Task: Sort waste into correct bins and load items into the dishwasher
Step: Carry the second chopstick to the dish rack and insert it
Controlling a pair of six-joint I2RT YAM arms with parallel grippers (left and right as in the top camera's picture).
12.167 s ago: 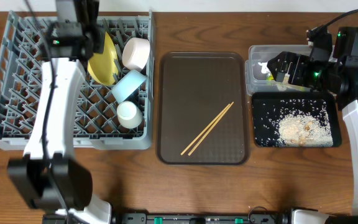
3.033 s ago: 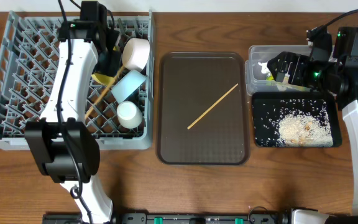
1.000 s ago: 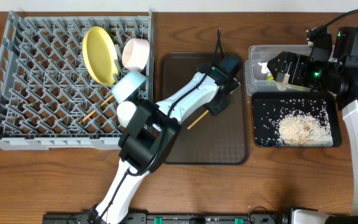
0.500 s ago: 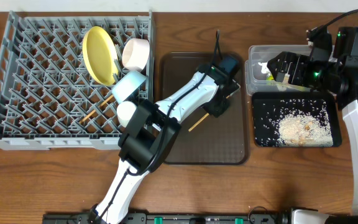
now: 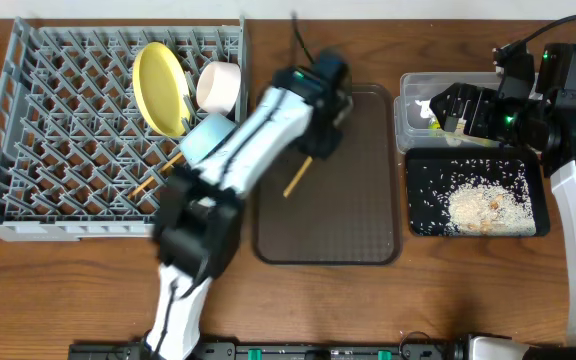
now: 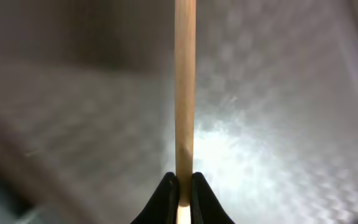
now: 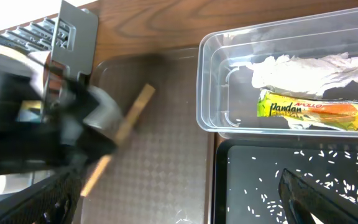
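My left gripper (image 6: 182, 186) is shut on a wooden chopstick (image 6: 185, 87). Overhead, the blurred left gripper (image 5: 313, 148) carries that chopstick (image 5: 296, 178) over the left part of the brown serving tray (image 5: 358, 220). The grey dish rack (image 5: 38, 130) holds a yellow plate (image 5: 160, 88), a white bowl (image 5: 218, 87), a blue bowl (image 5: 206, 138), a cream cup (image 5: 205, 178) and a second chopstick (image 5: 153, 175). My right gripper (image 5: 450, 108) stands open over the bins. The clear tub (image 7: 211, 81) contains crumpled paper (image 7: 309, 68) and a wrapper (image 7: 319, 111). Rice (image 5: 483, 205) lies in the black tray (image 5: 423, 225).
The serving tray lies between the rack and the bins. Brown wooden tabletop (image 5: 318, 300) shows along the front edge. In the right wrist view the left arm (image 7: 61, 124) shows dark and blurred at the left, above the serving tray.
The left gripper has shut on the chopstick lying on the serving tray, lifted it and swung left and back toward the rack. The right arm has not moved.
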